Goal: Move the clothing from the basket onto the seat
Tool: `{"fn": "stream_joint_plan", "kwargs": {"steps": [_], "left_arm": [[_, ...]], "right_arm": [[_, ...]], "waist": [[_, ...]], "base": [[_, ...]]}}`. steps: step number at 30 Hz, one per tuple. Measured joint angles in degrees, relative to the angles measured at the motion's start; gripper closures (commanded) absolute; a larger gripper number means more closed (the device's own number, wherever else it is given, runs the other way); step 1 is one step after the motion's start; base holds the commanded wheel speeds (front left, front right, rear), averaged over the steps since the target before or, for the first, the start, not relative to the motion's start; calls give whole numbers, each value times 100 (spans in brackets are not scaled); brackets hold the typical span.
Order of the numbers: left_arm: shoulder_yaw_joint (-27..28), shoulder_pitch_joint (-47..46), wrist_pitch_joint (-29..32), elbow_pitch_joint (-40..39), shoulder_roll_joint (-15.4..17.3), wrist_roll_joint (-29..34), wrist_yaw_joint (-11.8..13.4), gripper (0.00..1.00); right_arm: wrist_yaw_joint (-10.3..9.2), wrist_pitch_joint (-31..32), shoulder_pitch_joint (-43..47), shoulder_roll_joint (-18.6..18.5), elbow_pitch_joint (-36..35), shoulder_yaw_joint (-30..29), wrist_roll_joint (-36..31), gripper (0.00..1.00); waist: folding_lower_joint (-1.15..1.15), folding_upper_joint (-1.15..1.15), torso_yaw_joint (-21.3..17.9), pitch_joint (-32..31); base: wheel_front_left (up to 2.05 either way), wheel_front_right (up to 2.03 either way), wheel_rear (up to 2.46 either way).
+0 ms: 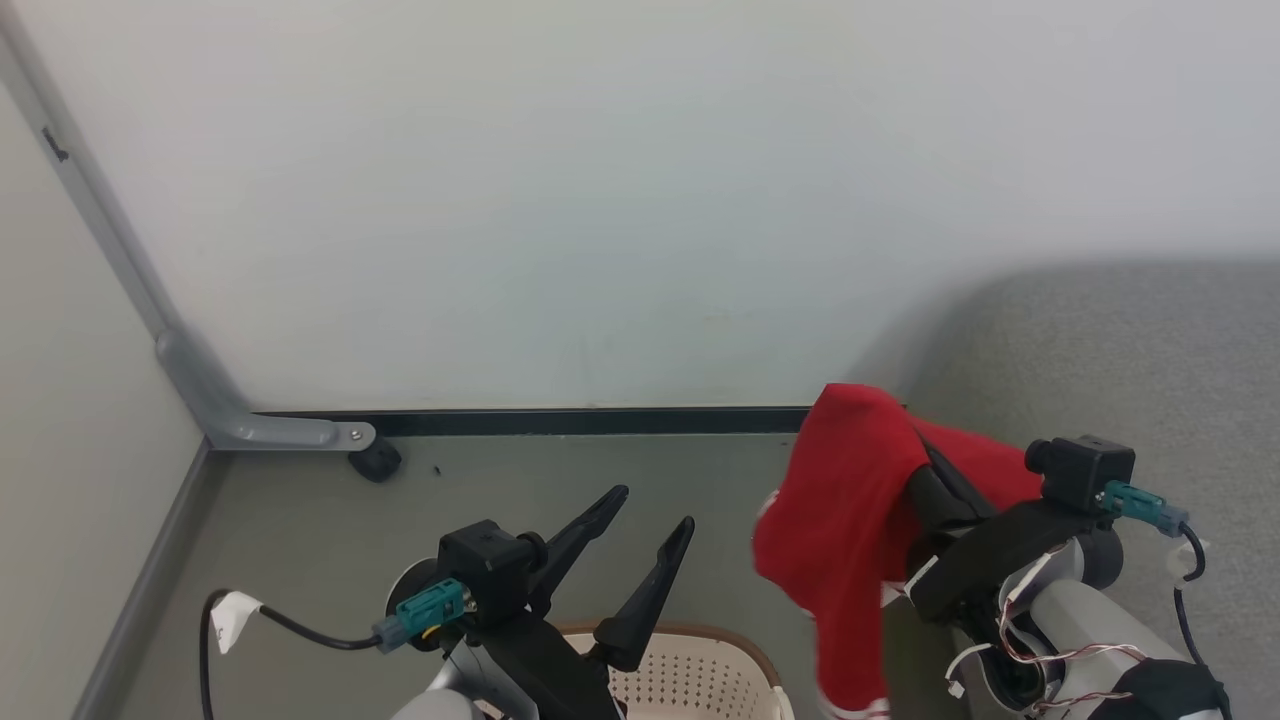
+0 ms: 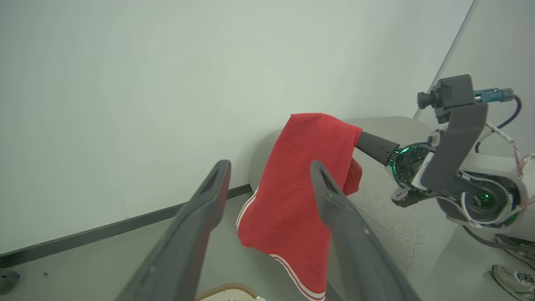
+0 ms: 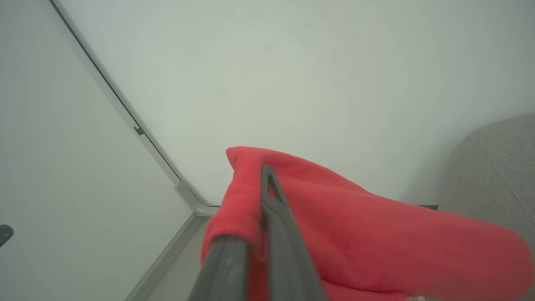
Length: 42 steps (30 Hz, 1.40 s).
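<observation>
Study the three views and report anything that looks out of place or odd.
The garment hangs in mid-air from the shut right gripper, above the floor between basket and seat, resting on neither. The left gripper stands open and empty over the basket. A shoe lies on the floor near the seat. Nothing looks damaged.

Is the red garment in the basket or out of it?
Out: the garment hangs from the shut right gripper, clear of the basket, not yet on the seat.
</observation>
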Motion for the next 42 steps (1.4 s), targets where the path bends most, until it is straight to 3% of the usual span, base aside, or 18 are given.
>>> {"fn": "stream_joint_plan", "kwargs": {"steps": [16,25,42], "left_arm": [[-2,82,-57,-77,120,8,-1,0],[-42,83,-79,-152,145,19,-43,0],[-215,54,-110,-188,181,188,-51,0]], "right_arm": [[-9,0,497,-260,-813,-757,-374,100],[-111,-1,932,-463,-1336,-1252,-619,100],[-160,-4,1450,-453,-2279,-1974,-876,100]], "waist": [[0,0,-671,21],[0,0,-1121,37],[0,0,-1688,191]], "base": [[0,0,0],[0,0,0],[0,0,0]]}}
